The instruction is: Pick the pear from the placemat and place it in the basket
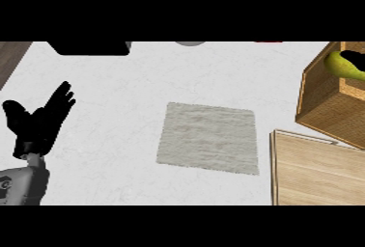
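The yellow-green pear (pixel 343 66) is at the far right, over the open top of the woven basket (pixel 324 103), level with its rim. My right hand (pixel 354 51) shows only as a black shape at the right edge, curled over the top of the pear; the rest of it is cut off. The pale grey placemat (pixel 208 137) lies bare in the middle of the white counter. My left hand (pixel 39 118) rests open at the left edge with its fingers up, far from the mat and the basket.
A light wooden board (pixel 317 171) lies at the lower right, just in front of the basket. Along the far edge sit a black object (pixel 89 47), a grey round thing (pixel 189 43) and a bit of red (pixel 267 41).
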`<action>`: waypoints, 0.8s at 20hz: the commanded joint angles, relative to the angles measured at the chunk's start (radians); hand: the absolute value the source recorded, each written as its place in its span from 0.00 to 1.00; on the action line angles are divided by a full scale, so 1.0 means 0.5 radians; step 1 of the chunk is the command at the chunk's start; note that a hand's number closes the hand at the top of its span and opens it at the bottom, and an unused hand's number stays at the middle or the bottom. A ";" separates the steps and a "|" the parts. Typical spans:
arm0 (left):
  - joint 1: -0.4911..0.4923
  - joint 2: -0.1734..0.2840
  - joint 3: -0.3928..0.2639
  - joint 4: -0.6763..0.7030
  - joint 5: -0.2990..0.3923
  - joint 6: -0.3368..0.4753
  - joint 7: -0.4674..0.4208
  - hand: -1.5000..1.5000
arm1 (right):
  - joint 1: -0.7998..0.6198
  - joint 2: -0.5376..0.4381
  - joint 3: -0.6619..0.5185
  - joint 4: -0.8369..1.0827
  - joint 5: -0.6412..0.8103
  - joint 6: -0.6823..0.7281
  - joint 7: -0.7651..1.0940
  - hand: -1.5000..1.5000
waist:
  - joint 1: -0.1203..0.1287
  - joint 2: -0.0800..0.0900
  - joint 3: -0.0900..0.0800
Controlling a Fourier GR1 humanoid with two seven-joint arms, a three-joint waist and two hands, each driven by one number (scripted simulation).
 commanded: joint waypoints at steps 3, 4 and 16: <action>-0.034 -0.009 -0.001 0.115 -0.031 0.001 -0.053 0.50 | 0.040 -0.007 -0.314 -0.156 -0.306 -0.131 0.027 0.00 | -0.038 -0.001 0.001; -0.028 -0.053 -0.035 0.009 -0.057 0.066 0.003 0.50 | 0.038 -0.018 -0.379 -0.198 -0.363 -0.108 0.129 0.00 | -0.039 -0.008 0.002; 0.047 0.008 0.039 -0.023 0.015 -0.020 0.000 0.50 | 0.887 -0.431 -1.138 -0.208 -1.331 0.843 -0.190 0.00 | -0.063 -0.009 0.002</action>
